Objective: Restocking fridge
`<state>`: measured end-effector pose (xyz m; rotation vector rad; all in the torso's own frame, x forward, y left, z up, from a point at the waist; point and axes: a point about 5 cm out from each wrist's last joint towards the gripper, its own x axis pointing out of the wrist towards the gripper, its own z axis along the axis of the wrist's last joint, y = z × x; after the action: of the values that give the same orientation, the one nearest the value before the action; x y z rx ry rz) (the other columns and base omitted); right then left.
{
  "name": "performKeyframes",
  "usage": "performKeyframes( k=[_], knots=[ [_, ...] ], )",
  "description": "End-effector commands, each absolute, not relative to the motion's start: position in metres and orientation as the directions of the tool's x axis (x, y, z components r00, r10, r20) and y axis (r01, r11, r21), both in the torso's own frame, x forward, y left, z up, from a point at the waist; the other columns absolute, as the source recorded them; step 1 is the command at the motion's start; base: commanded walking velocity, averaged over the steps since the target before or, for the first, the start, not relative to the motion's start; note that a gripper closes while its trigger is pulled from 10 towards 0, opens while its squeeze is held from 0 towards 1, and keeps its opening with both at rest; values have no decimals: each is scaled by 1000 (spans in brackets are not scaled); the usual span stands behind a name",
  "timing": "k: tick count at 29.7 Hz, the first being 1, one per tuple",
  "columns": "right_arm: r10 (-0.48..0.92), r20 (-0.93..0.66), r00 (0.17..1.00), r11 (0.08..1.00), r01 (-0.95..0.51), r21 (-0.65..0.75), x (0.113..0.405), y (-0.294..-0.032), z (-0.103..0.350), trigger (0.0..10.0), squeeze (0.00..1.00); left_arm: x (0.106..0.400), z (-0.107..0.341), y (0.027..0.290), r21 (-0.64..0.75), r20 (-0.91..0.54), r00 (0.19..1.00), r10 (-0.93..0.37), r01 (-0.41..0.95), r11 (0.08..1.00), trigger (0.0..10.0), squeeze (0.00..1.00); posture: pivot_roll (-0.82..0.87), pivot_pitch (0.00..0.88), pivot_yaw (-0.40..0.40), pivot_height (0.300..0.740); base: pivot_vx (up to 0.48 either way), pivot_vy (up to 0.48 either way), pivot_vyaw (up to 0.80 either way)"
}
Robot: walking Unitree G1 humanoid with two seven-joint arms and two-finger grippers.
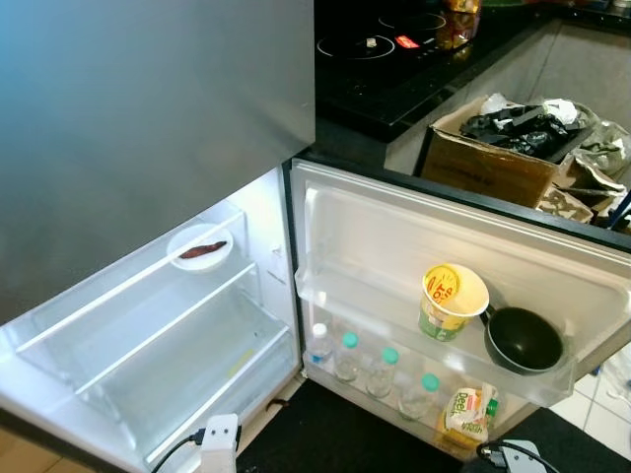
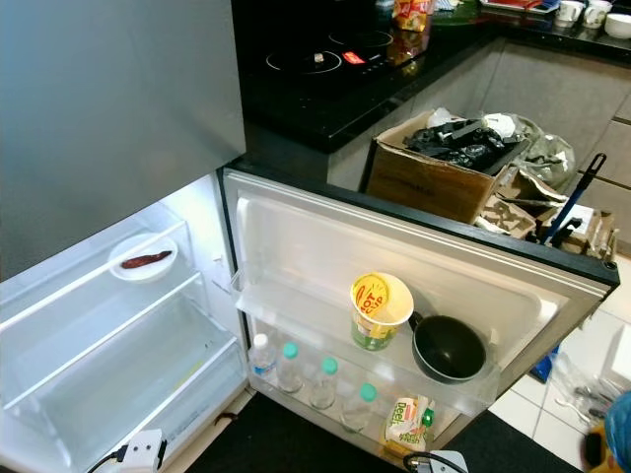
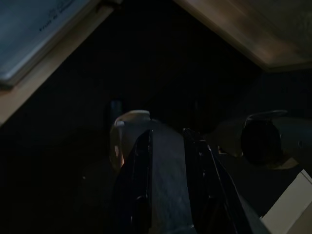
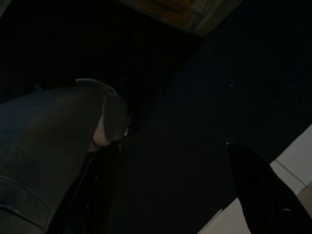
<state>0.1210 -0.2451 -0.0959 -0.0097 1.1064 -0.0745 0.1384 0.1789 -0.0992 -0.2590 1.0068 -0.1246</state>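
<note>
In the fridge door (image 1: 394, 236) shelf, a cup (image 1: 454, 301) stands left of a pan (image 1: 523, 340), bottles (image 1: 375, 370) below.

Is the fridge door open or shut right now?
Open. The fridge door is swung wide, showing its cup, black pan and bottles.

Head views fairly bright, slightly soft, no strong motion blur. Brightest zone inside the open fridge (image 1: 168, 335): interior lamp washing the white walls and glass shelves, near overexposed by the plate (image 1: 200, 249). Upper door (image 1: 148, 128) flat grey-blue, evenly lit, faint gradient. Cooktop (image 1: 394, 59) dark with small glare spots and a red glow. Door bin (image 1: 414, 325) lit softly, cup (image 1: 453, 301) and pan (image 1: 523, 340) sharp enough; bottles (image 1: 365, 360) hazy behind frosted plastic. Mat at the bottom edge nearly black. Slight wide-angle bending at edges. Wrist views very dark, grainy, underexposed; left fingers (image 3: 141, 195) barely outlined, right fingers (image 4: 263, 190) as black silhouettes, pale floor strip at one corner.
</note>
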Motion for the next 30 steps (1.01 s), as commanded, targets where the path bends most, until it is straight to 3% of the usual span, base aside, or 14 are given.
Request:
performKeyframes(
  k=[1,7,16,30],
  knots=[
    [-70,-898,434,997,50,-53,118,-246,-97,10000,0,134,-101,176,-271,-825,517,-228,-9,962,10000,0,-55,13,-15,740,-296,-274,0],
    [-72,-899,433,997,49,-56,118,-247,-96,10000,0,133,-102,175,-268,-827,515,-225,-10,963,10000,0,-59,13,-17,740,-295,-274,0],
    [-68,-900,431,998,43,-55,117,-247,-97,10000,0,132,-101,177,-299,-821,517,-242,-30,954,10000,0,-60,16,-20,740,0,0,0],
    [-69,-902,426,998,31,-62,116,-249,-96,10000,0,131,-102,175,-324,-817,513,-264,-29,946,10000,0,-66,11,-20,740,156,-393,0]
  ],
)
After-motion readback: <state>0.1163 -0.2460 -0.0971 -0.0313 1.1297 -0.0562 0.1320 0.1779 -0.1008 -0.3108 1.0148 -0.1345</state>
